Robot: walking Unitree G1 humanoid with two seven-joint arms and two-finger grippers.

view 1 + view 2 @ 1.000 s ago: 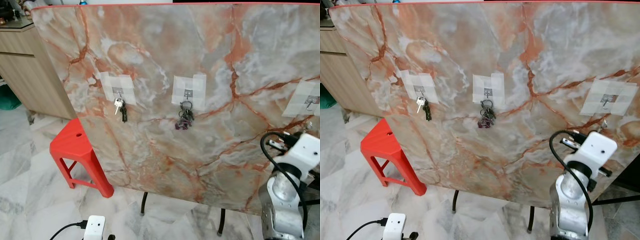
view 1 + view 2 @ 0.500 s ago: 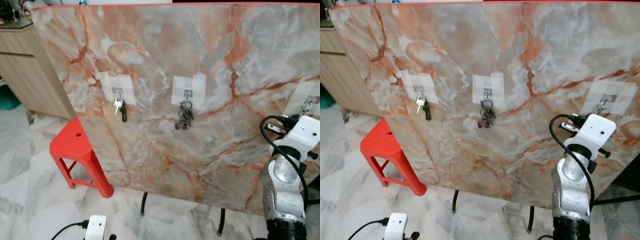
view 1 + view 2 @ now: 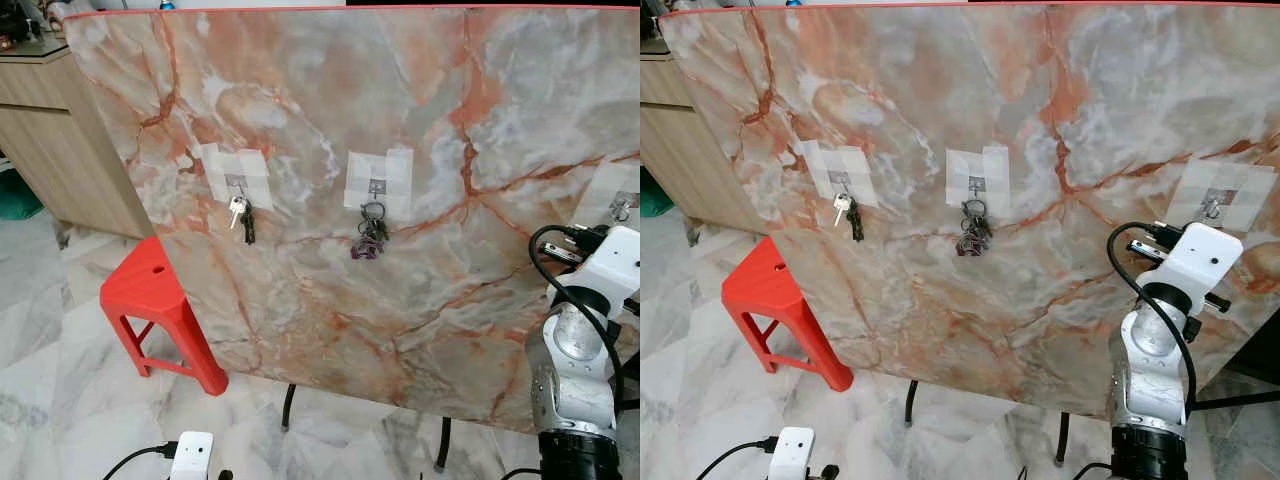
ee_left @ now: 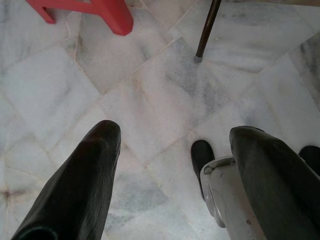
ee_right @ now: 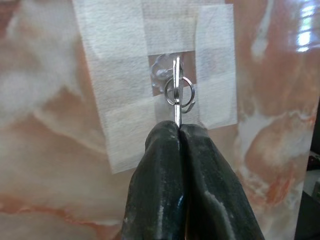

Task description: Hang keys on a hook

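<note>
marble board (image 3: 420,150); right gripper (image 5: 179,129) pinches key (image 5: 176,97) at taped hook (image 5: 161,75); left gripper (image 4: 172,145) spread.

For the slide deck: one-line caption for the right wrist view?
Right gripper pinches a key, its ring raised to the taped hook on the marble board.

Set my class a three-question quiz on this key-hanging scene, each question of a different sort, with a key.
1. True or false: the right gripper has its fingers shut on a key at the taped right-hand hook.
2. How many hooks on the marble board already carry keys?
3. The left gripper is A) gripping a key, B) open above the floor, C) on the red stool.

Key: 1 true; 2 two; 3 B.
</note>
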